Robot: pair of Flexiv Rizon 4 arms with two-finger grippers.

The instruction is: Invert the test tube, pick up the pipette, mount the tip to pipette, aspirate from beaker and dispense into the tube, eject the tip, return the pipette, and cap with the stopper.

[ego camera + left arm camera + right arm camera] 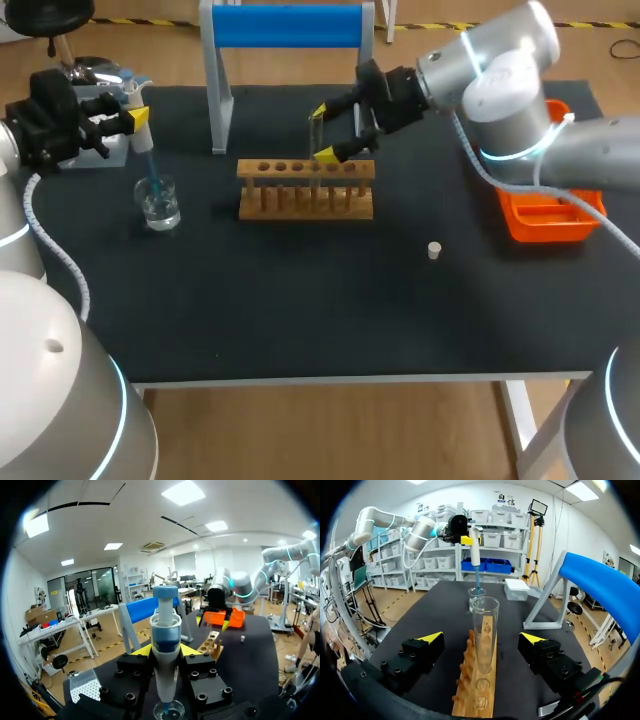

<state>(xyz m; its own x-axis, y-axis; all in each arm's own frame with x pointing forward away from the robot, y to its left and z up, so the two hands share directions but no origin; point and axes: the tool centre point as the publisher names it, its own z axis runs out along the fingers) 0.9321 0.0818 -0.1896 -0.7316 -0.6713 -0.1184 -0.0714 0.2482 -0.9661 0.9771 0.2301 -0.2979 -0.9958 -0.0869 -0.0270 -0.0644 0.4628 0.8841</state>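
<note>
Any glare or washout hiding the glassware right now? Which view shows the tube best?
Head view: even light, but the tube is faint on the black mat; the beaker shows by its highlights. Left wrist view: bright overhead, yet no glare on the pipette; the bottom edge of the picture cuts off the beaker. Right wrist view: best, tube outlined plainly over the rack.

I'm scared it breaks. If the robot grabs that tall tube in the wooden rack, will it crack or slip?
Probably fragile: the tube looks like thin clear glass, so a hard squeeze might crack it. Its smooth wall may slip. Tall and narrow, it would likely tip outside the rack.
</note>
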